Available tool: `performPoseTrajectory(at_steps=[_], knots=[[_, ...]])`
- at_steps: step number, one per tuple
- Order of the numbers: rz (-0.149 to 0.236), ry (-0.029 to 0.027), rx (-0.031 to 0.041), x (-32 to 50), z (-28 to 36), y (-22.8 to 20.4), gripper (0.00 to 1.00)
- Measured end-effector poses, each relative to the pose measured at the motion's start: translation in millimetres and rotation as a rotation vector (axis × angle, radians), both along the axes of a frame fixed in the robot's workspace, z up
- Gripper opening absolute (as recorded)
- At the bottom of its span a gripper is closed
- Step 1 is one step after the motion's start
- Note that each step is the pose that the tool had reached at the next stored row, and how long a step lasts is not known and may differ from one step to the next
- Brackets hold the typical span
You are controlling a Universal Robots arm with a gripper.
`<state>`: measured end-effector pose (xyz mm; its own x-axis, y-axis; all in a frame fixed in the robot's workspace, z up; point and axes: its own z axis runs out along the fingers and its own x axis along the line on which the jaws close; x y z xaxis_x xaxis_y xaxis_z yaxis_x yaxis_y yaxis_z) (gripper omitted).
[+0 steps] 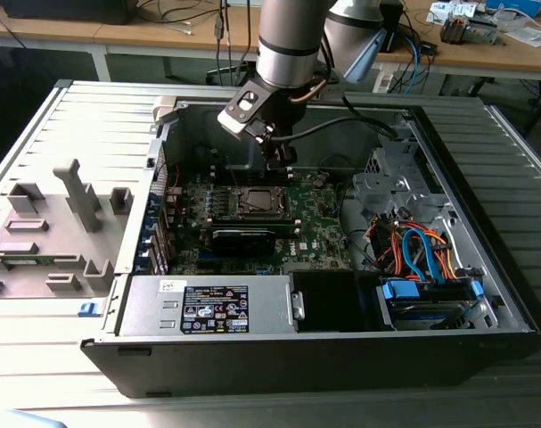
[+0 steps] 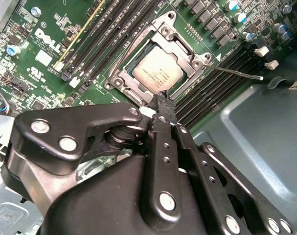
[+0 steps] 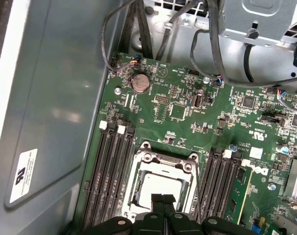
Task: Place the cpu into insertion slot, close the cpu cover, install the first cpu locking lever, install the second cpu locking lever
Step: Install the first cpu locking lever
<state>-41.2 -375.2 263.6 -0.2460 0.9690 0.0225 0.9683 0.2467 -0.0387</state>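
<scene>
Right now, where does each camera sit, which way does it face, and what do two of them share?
Exterior view: off the arm, above the open computer case, looking down into it; the arm hangs over the motherboard.
Second wrist view: on the wrist, looking past the shut jaws at the seated cpu.
First wrist view: on the wrist, looking down at the memory slots; jaw tips show.
Shared: both wrist views show the cpu and jaw tips.

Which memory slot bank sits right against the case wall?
The bank bordering the grey case wall; the other bank lies beyond the cpu.
</scene>
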Motion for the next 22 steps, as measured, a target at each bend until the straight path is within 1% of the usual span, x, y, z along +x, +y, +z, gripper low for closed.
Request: performPoseTrajectory(at_steps=[18,22], knots=[[0.062,-0.0001,0.0011,0.0,0.0,0.0,0.11],[0.088,-0.0001,0.0021,0.0,0.0,0.0,0.11]])
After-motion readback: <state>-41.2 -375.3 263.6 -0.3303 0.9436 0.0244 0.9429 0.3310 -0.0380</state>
